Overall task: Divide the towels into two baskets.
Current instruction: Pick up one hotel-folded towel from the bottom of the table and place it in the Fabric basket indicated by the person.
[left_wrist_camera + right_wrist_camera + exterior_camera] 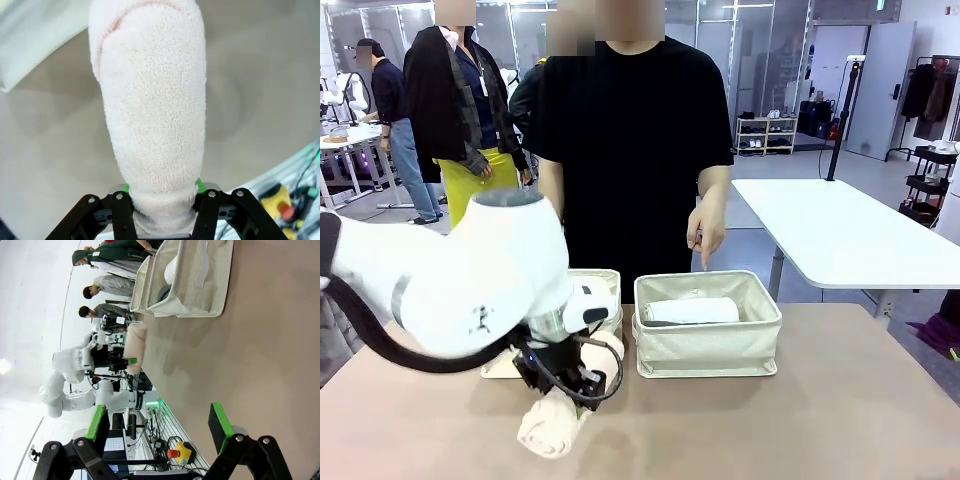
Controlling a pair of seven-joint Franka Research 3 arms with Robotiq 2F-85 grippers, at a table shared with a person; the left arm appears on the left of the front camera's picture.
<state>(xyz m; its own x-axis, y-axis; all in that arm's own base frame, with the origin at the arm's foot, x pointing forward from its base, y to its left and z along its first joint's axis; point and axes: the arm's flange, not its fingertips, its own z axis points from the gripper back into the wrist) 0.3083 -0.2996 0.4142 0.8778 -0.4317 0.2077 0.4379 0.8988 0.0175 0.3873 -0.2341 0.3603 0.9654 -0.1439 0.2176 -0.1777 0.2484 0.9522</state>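
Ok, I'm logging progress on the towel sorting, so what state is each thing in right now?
pink towel: rolled, clamped partway along by the left gripper
white towel: rolled, lying inside the right basket
left basket: mostly hidden behind the arm, contents unclear
right gripper: open, empty
person's hand: pointing down at the right basket

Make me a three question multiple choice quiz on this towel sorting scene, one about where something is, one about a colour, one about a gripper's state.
1. Where is the white towel?
A. In the right basket
B. On the bare table
C. In the person's hand

2. What colour is the towel held by the left gripper?
A. Dark grey
B. Pale pink
C. Bright green

3. How is the right gripper?
A. Shut on a towel
B. Open, holding nothing
C. Shut on a basket

Answers:
1 A, the roll lies inside that bin.
2 B, the pale pink towel sits pinched between the green pads.
3 B, its fingers stand wide apart over the table.
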